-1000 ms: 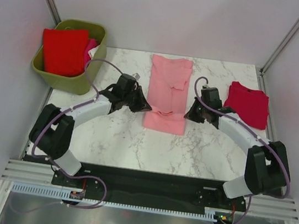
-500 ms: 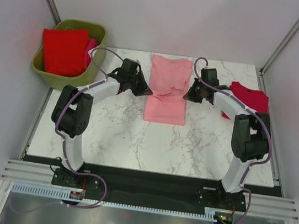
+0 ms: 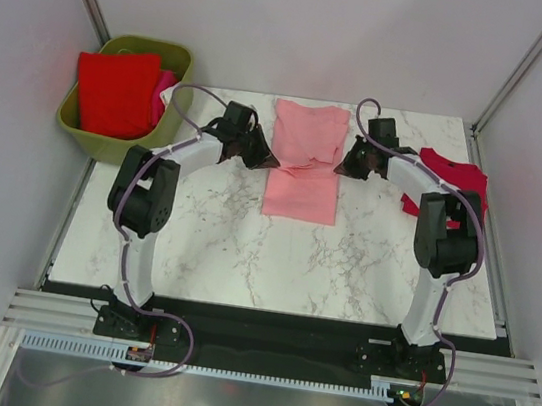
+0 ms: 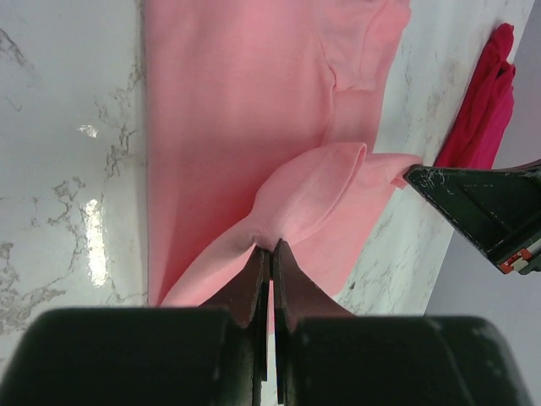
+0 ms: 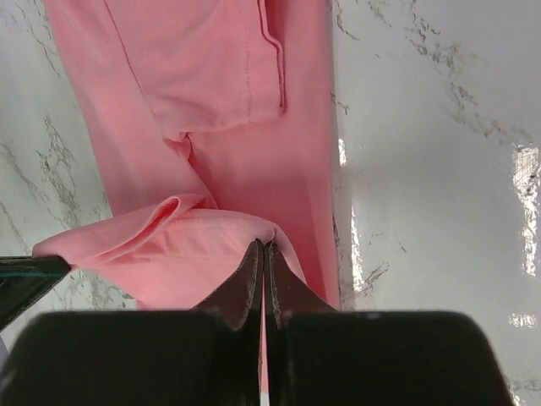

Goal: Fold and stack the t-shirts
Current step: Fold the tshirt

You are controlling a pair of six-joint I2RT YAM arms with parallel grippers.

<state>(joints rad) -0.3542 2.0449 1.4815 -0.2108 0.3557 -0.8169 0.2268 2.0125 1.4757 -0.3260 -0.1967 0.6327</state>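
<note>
A light pink t-shirt (image 3: 304, 162) lies lengthwise in the middle of the marble table, its near hem lifted and carried over its middle. My left gripper (image 3: 271, 162) is shut on the hem's left corner (image 4: 269, 244). My right gripper (image 3: 339, 169) is shut on the right corner (image 5: 264, 244). The pink t-shirt fills the left wrist view (image 4: 245, 110) and the right wrist view (image 5: 211, 101). A dark crimson t-shirt (image 3: 452, 183) lies at the right, partly behind the right arm; it also shows in the left wrist view (image 4: 486, 93). A bright red t-shirt (image 3: 115, 90) lies in the basket over a hot pink one (image 3: 163, 87).
An olive-green plastic basket (image 3: 127, 148) stands off the table's far left corner. The table (image 3: 273, 259) is white marble with grey walls around it. Both arms reach far out, their elbows over the table's left and right sides.
Both grippers have moved away from me, carrying the pink shirt's near hem from the near end up over its middle. The shirt now looks shorter.
</note>
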